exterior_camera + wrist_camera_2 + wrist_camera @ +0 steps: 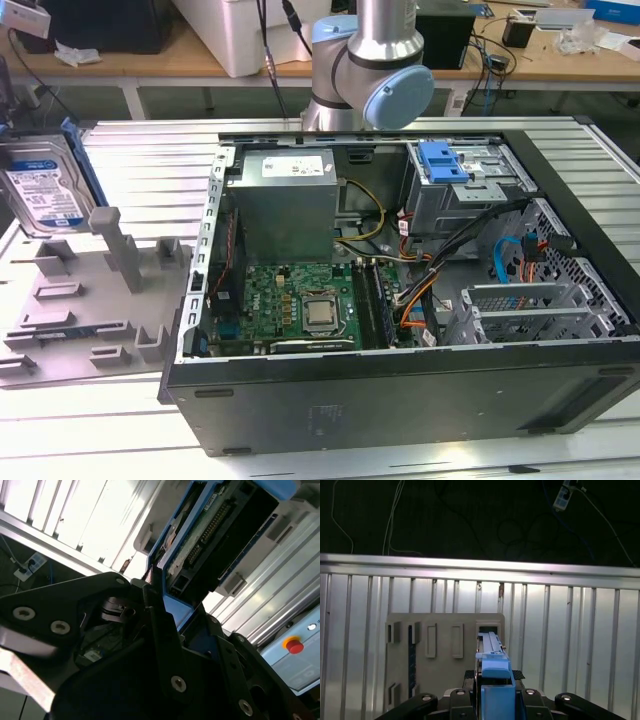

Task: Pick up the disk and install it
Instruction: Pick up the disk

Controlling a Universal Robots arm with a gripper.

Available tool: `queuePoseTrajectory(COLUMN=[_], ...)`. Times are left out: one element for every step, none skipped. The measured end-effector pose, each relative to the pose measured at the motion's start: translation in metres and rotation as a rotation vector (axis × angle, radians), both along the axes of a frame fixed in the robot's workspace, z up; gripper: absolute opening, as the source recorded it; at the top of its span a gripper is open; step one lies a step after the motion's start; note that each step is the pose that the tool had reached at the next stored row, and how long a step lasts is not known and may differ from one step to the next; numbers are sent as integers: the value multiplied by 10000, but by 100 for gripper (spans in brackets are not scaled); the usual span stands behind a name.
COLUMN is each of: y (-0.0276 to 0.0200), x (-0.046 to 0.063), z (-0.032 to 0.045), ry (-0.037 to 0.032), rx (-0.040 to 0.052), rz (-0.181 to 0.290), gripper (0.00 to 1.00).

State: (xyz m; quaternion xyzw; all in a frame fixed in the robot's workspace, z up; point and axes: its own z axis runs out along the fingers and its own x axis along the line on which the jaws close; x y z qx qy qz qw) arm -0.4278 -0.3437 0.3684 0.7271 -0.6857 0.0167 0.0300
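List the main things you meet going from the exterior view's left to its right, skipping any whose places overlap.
disk → power supply unit → blue plastic bracket → perforated case wall

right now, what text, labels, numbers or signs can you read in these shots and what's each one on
Nothing legible to quote.
the disk label: print too blurred to read.
power supply sticker: too small to read.
red button panel: no readable marking.
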Motion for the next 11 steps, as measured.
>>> queuePoseTrajectory(y=[0,-1,-1,-1,-1,-2,-2,-2,-2,-3,-3], x=[0,0,0,0,0,0,0,0,0,0,0], z=[8,19,26,36,46,61,70,79,89,100,111], ry=[0,-1,0,0,0,0,0,0,-1,0,0], rx=[0,0,0,0,0,1,0,0,0,0,0], rz=[0,0,0,0,-1,0,0,0,0,0,0], gripper=[37,37,37,37,37,37,37,37,37,37,37])
